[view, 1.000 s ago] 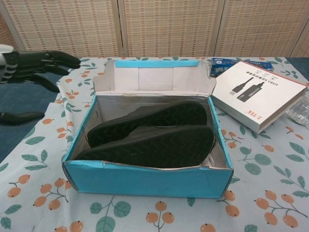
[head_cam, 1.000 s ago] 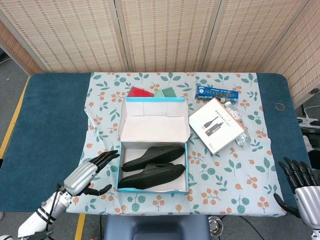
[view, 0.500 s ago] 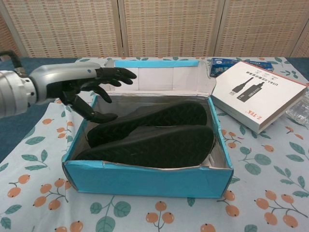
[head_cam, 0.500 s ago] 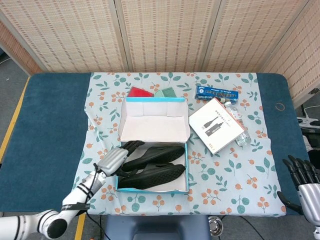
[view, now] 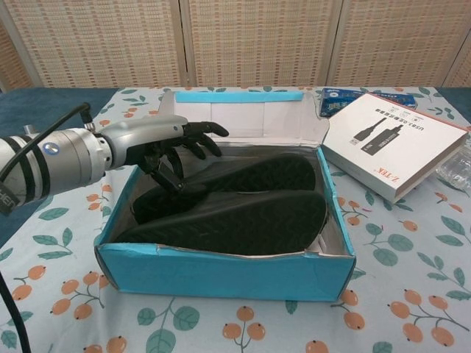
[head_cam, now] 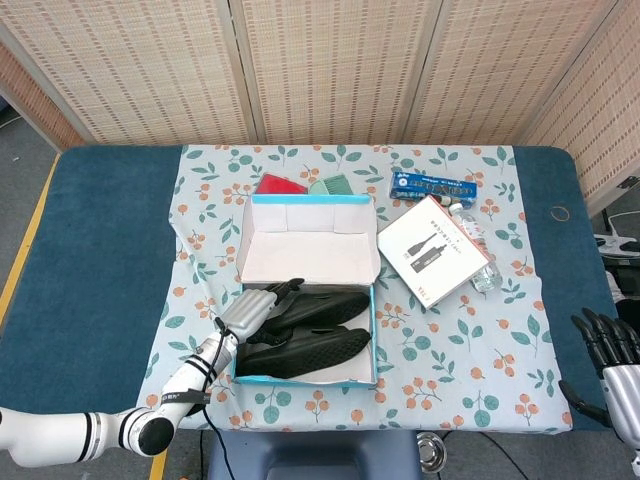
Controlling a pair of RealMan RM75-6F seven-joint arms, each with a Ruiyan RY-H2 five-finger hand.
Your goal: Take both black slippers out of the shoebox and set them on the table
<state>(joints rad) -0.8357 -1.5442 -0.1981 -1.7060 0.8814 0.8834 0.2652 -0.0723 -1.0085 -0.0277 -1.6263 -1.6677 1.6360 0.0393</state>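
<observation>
Woven reed screens close off the back, and in front of them a floral tablecloth covers the middle of my blue table. My landmark is the shoebox — blue walls, lid flap standing up at its far side. Both black slippers lie inside it, on their sides with soles facing the front, the far slipper against the back wall and the near slipper against the front wall, overlapping along their length.

My left hand reaches over the box's left wall, fingers spread and curled downward above the heel end of the far slipper. One fingertip looks to be touching the sole, but it has hold of nothing yet. My right hand hangs well off to the box's right, at the table edge, fingers apart and empty.

I judge these slippers light and rubbery — foam or soft plastic, bending readily, the ribbed sole giving some friction. Nothing fragile about them. I would pinch the heel end of the far slipper across its width, thumb under the edge, then lift it clear of the left wall. The overlap may drag the near slipper along.

Beyond the box's right side sit a white product box and a water bottle
</observation>
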